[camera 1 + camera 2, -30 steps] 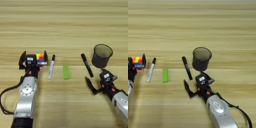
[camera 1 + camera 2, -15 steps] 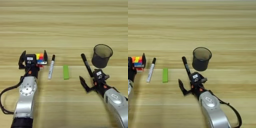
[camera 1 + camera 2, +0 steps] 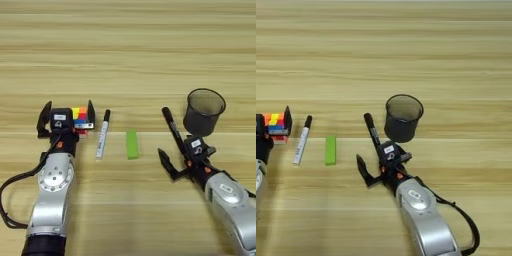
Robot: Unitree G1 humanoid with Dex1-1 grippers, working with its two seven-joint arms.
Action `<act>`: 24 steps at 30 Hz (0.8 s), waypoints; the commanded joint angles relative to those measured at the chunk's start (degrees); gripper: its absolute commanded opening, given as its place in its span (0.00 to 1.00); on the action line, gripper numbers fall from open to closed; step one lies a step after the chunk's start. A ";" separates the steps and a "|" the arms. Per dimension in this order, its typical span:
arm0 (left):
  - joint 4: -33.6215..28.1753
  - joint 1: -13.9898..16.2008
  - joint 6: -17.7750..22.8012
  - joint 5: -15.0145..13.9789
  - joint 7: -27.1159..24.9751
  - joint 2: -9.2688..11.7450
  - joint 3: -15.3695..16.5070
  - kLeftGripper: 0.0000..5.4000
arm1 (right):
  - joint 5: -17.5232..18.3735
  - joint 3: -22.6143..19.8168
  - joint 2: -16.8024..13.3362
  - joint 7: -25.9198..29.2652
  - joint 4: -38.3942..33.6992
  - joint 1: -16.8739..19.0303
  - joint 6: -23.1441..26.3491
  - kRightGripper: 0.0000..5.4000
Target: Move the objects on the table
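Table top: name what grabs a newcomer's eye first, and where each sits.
The right gripper stands open over the near end of the black marker, beside the dark mesh cup at right. At left, the left gripper brackets the multicolour cube, with a white marker and green bar between.

The wooden table [image 3: 125, 50] carries a puzzle cube [image 3: 80, 117] at 9 o'clock, then a white marker [image 3: 102, 140], green bar [image 3: 132, 144], black marker [image 3: 170, 127], and, seemingly mesh, a dark cup [image 3: 202, 112] at 3.
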 commanded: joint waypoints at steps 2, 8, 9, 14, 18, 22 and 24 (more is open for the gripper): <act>-0.55 0.19 0.89 0.47 0.12 -0.10 -0.25 1.00 | -0.99 -0.39 -0.39 -1.04 2.06 0.46 1.03 0.82; -0.52 0.21 0.88 0.55 0.22 -0.11 -0.26 1.00 | -0.90 -0.58 -0.38 -1.27 2.40 0.31 0.72 0.72; -0.52 0.21 0.87 0.55 0.22 -0.11 -0.26 1.00 | -0.86 -0.58 -0.39 -1.33 2.43 0.29 0.71 0.70; -0.50 0.20 0.83 0.51 0.20 -0.07 -0.21 1.00 | -0.62 -0.71 -0.34 -1.53 2.65 0.19 0.76 0.59; -0.45 0.21 0.77 0.50 0.20 -0.06 -0.18 1.00 | -0.61 -0.85 -0.31 -1.65 2.75 0.13 0.66 0.51; -0.50 0.23 0.73 0.50 0.19 -0.07 -0.21 1.00 | -0.62 -0.99 -0.37 -1.68 2.82 0.08 0.53 0.43; -0.52 0.24 0.66 0.51 0.19 -0.08 -0.22 1.00 | -0.62 -1.01 -0.38 -1.68 2.83 0.09 0.47 0.39</act>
